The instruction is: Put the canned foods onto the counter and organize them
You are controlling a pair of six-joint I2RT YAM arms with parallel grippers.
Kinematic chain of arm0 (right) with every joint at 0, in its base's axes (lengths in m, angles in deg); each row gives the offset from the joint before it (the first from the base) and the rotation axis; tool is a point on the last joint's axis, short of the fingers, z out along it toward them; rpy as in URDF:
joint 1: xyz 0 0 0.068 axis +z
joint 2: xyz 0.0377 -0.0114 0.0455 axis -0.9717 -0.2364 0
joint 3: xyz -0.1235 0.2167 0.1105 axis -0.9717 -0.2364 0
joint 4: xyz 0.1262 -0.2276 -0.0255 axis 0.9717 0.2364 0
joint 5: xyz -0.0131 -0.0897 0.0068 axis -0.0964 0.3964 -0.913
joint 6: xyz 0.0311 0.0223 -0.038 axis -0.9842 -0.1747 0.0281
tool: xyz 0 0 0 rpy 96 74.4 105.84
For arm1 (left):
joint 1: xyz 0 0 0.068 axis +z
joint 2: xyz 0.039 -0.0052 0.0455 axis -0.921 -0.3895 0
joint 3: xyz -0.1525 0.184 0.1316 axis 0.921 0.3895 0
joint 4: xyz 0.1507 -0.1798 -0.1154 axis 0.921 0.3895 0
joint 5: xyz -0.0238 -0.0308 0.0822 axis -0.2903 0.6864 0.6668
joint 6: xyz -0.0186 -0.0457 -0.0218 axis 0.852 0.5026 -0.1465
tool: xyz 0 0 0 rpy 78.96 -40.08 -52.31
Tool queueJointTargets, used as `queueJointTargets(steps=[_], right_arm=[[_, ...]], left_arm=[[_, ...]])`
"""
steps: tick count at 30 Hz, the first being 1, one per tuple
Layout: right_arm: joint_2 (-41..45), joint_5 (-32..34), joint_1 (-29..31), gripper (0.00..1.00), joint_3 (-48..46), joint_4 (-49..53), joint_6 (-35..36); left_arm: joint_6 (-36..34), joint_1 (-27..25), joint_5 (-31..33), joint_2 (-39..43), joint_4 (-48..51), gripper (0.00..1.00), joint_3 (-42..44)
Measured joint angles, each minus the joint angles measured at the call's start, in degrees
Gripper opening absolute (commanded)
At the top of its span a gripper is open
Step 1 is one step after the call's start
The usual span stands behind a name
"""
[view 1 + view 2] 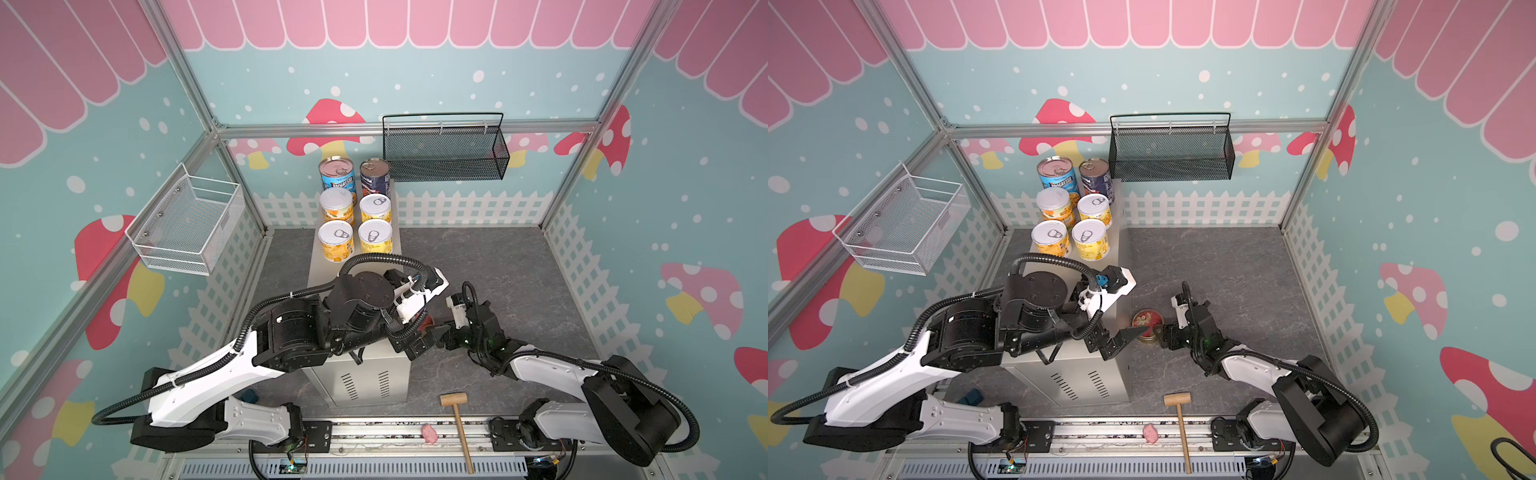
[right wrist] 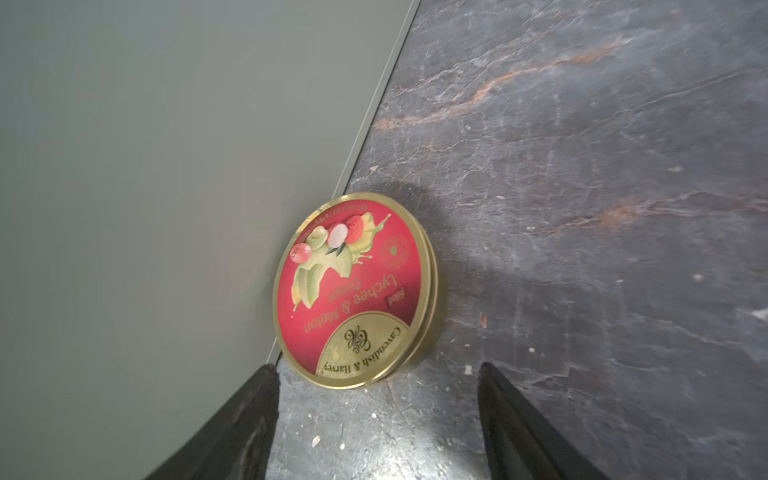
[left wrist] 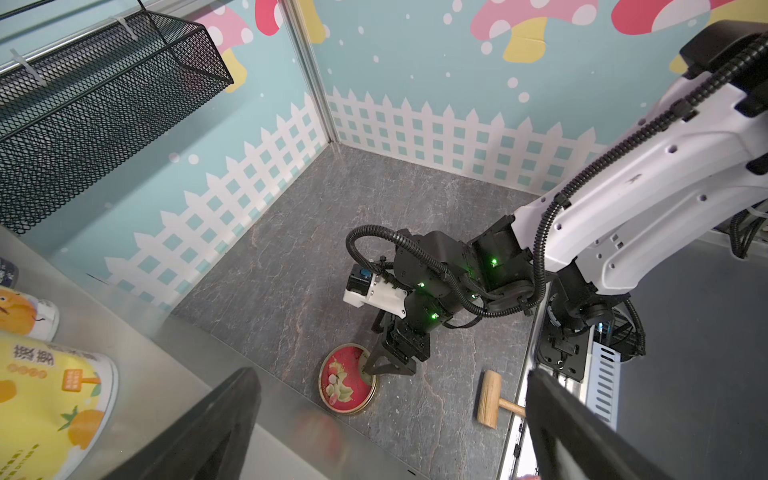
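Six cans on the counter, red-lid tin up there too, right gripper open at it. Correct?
Not quite. The red-lid tin lies on the floor at the foot of the counter, as the right wrist view shows. Six cans on top, right gripper open at it: correct.

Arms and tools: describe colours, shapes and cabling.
The left arm and right arm share white shell links, black joint housings and black ribbed cable conduit. Green lights dot the right arm's wrist. The left tool and right tool have black tapered fingers.
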Motion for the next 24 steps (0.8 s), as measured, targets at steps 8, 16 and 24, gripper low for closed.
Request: queueJointTargets(steps=[8,16,24], right_arm=[[-6.7,-6.0,-1.9,0.72,2.6,0.4,0.0],[-7.8,-7.7,-2.9,0.72,3.1,0.3,0.0],[-7.8,-7.1,-3.3,0.72,5.9,2.7,1.9]], left_arm=[[-0.2,0.0,0.2,0.1,0.0,1.00,0.0],[-0.2,0.0,0.9,1.1,0.3,1.00,0.5],[0.3,0.0,2.5,2.7,0.6,1.00,1.7]])
